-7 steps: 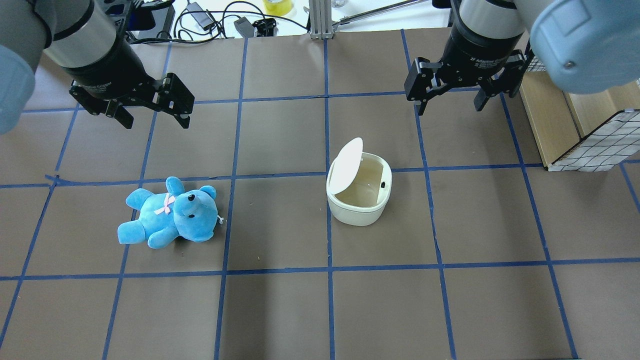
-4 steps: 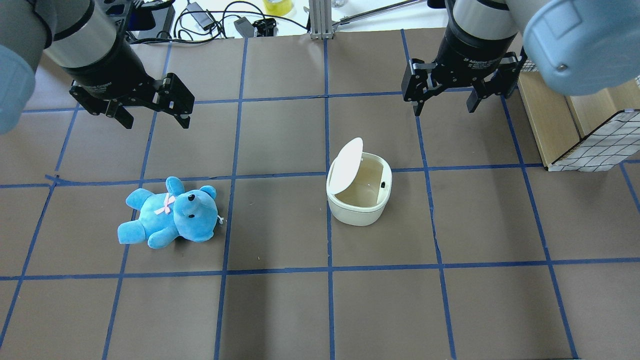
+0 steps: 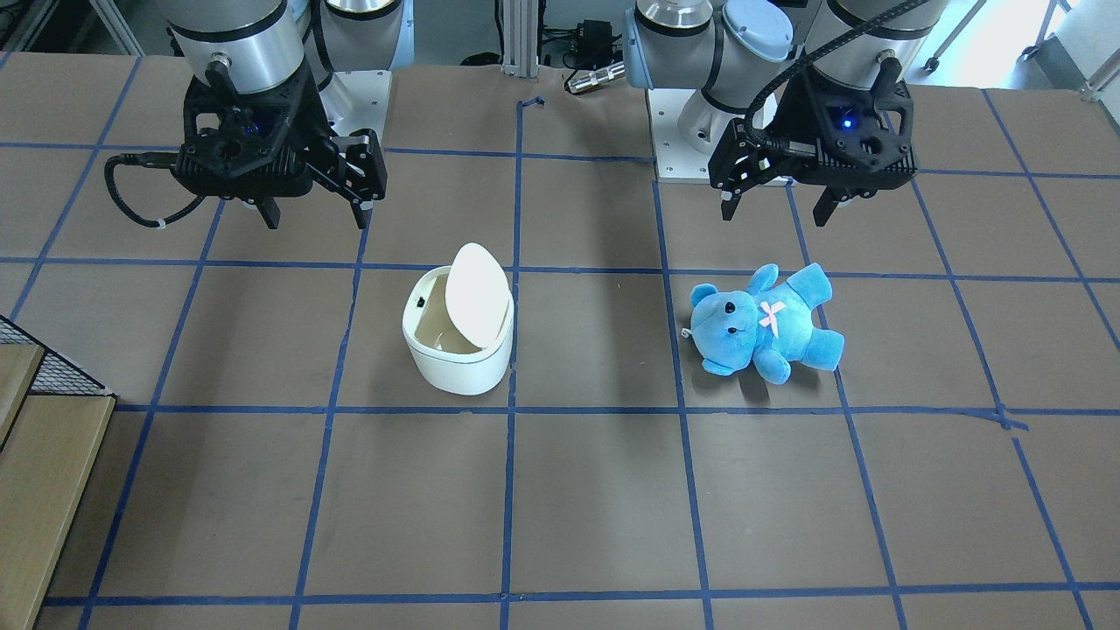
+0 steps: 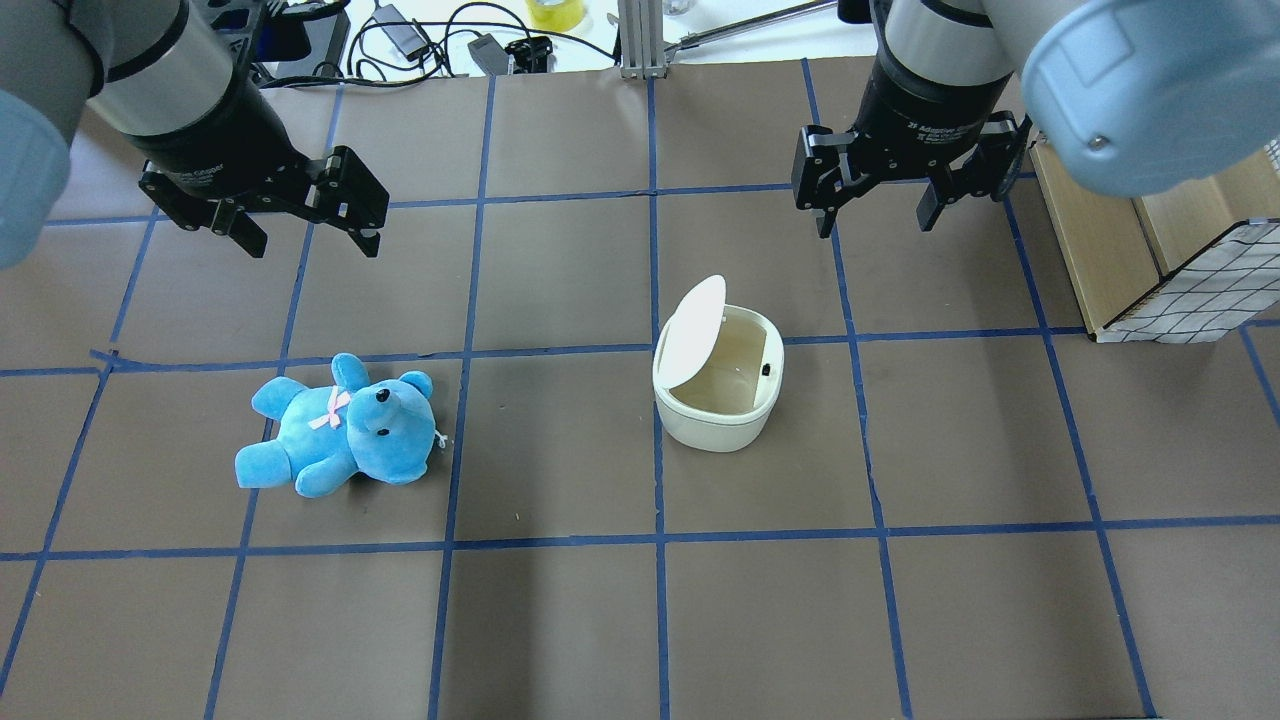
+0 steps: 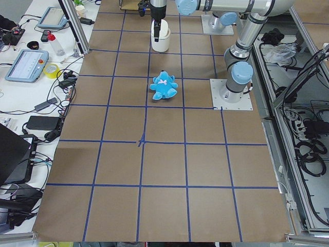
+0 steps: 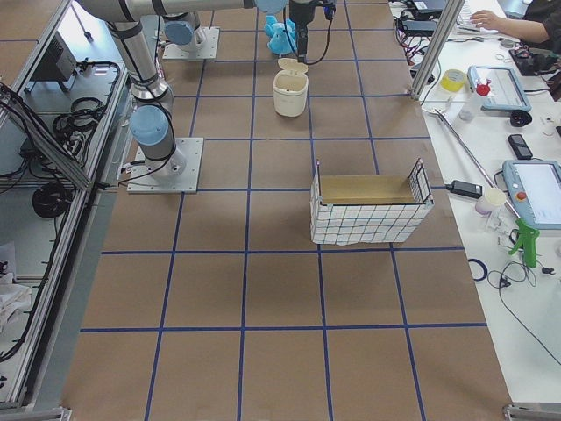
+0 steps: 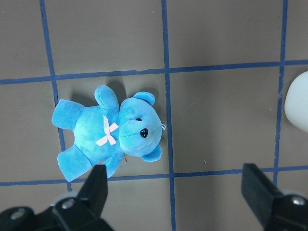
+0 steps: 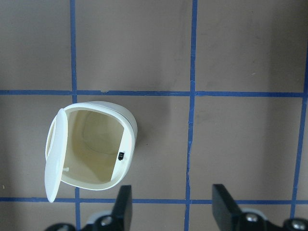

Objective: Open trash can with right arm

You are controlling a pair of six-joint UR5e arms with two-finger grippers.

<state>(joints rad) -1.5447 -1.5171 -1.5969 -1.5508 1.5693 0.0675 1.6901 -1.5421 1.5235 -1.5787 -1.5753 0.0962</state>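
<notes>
Desk (image 4: 560, 620): brown, blue tape grid.
Right arm (image 4: 1130, 90): raised over desk, well apart from trash can; jaws spread, holding nothing.
Left jaws: spread, holding nothing, raised near teddy (image 4: 340, 430).
Trash can (image 4: 715, 420): upright near desk centre, beige inside exposed.
Lid (image 4: 692, 330): flipped up, standing on one rim edge.
Judgement: opening appears complete; no step seen outstanding.

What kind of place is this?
Probably a robotics lab: the left arm and right arm over a tape-gridded table, a teach pendant on the side bench, teddy and trash can props.
</notes>
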